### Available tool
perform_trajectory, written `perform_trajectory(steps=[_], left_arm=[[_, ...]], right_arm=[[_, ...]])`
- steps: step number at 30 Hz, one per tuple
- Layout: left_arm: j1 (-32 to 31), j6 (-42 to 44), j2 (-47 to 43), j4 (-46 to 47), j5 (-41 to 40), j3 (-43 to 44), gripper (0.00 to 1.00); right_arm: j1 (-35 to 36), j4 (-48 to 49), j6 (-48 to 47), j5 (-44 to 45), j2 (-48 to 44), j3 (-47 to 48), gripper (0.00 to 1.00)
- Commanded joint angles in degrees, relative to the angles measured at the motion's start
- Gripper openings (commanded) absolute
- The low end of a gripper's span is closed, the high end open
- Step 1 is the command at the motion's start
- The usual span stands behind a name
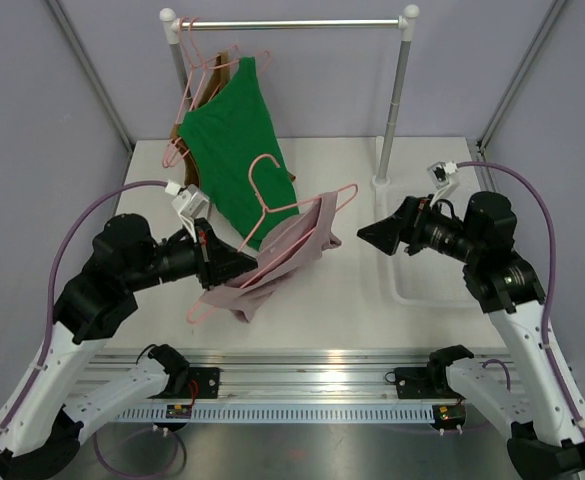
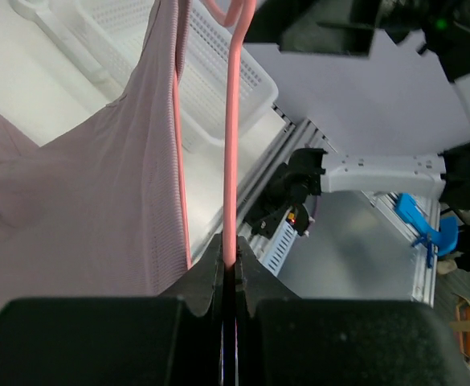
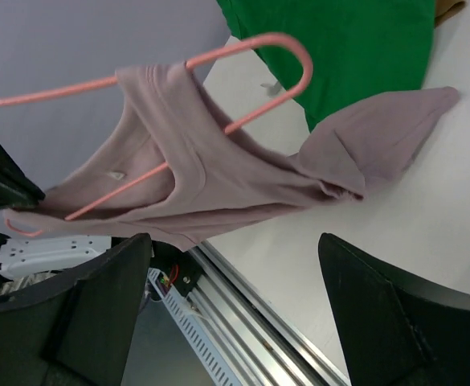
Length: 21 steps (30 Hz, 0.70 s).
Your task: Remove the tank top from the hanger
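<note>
Thin pink wire hanger (image 2: pixel 233 121) is being clamped by the left pincer (image 2: pixel 230 269), soft mauve tank top (image 3: pixel 218 177) being carried on it over the bench (image 1: pixel 352 310); right pincer (image 1: pixel 364 236) is being held wide apart, empty.

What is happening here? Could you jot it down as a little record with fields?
left gripper: shut on the pink hanger
pink hanger: held off the rack, tilted above the table
mauve tank top: still draped on the pink hanger
right gripper: open, facing the mauve tank top, touching nothing
rack: green tank top hangs there
white basket: on the table, under the right arm
</note>
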Motion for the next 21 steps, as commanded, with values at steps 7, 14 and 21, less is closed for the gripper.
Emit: perform_trajectory(steps=[7, 14, 21], left_arm=[[-0.22, -9.46, -8.01, 7.79, -1.09, -11.00, 0.00], [-0.22, -16.05, -9.24, 16.15, -0.12, -17.52, 0.00], [-0.22, -18.51, -10.21, 17.20, -0.82, -18.57, 0.00]], right_arm=[[3.90, 13.79, 4.33, -1.65, 5.45, -1.02, 0.88], [14.62, 14.31, -2.61, 13.12, 9.33, -0.76, 0.79], [21.66, 14.22, -8.33, 25.45, 15.46, -0.24, 0.72]])
